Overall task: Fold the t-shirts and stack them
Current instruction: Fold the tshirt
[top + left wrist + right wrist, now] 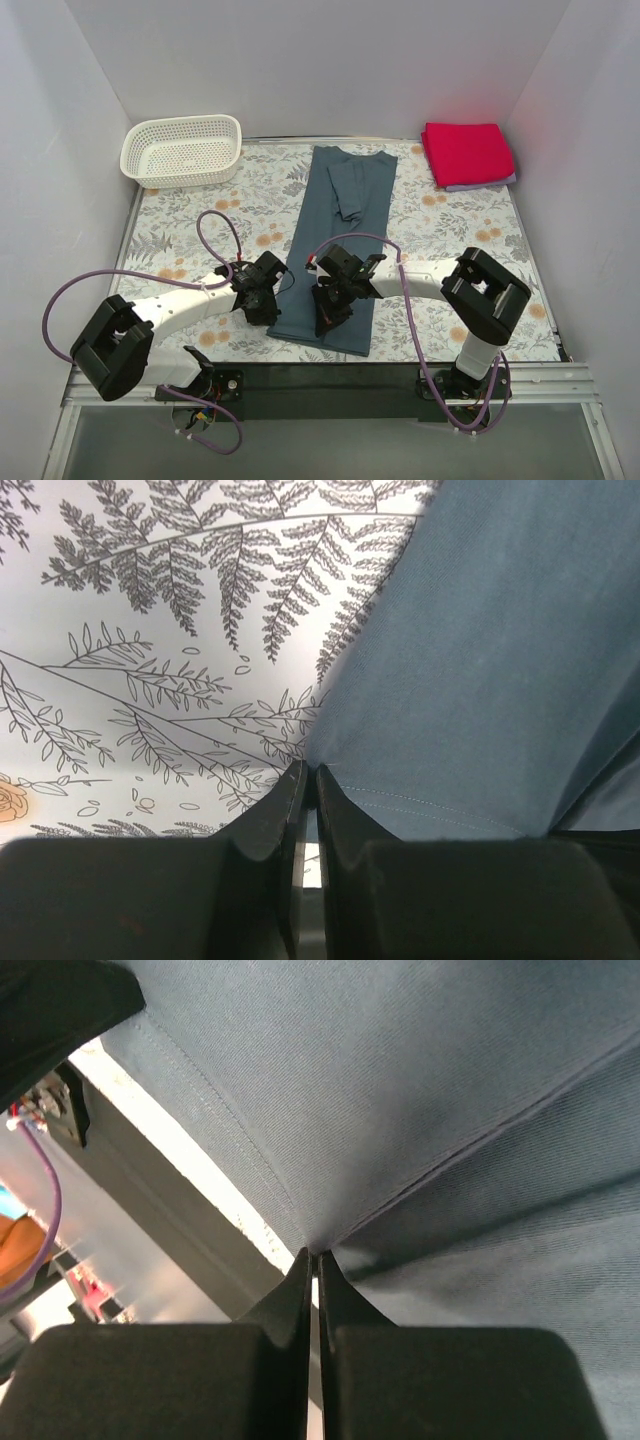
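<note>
Slate blue-grey cloth t-shirt [340, 230], folded into long strip, lies mid-table. Left gripper [268, 292] and right gripper [327, 312] each clamped on its near hem end, likely about to let go. Folded bright red t-shirt [466, 152] tops stack at far right.

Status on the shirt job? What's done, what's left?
Done: the red shirt lies folded on top of the lavender shirt at the far right corner. In hand: the blue-grey shirt lies as a long strip, sides folded in; the left tool and the right tool are each shut on its near hem. Left: fold that strip into a square and add it to the stack.
</note>
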